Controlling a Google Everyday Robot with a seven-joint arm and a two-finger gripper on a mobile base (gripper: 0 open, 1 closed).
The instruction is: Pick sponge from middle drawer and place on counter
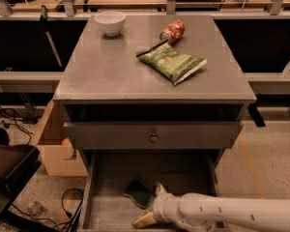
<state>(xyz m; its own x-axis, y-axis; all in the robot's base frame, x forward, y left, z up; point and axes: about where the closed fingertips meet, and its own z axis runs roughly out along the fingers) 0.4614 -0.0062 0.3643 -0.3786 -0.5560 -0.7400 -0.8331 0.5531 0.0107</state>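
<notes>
Grey matte rectangular counter (111,71) tops the cabinet, and below it the deep grey wooden middle drawer (183,174) stands pulled out. Inside, the white arm's two-finger gripper (147,204) sits low with its fingers spread apart, just beside the small dark green sponge (137,193) lying on the drawer floor.

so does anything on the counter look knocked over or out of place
The red can lies tipped on its side at the back of the counter, near the snack bag; the bowl stands upright. The pincer is down in the middle drawer beside the sponge.
</notes>
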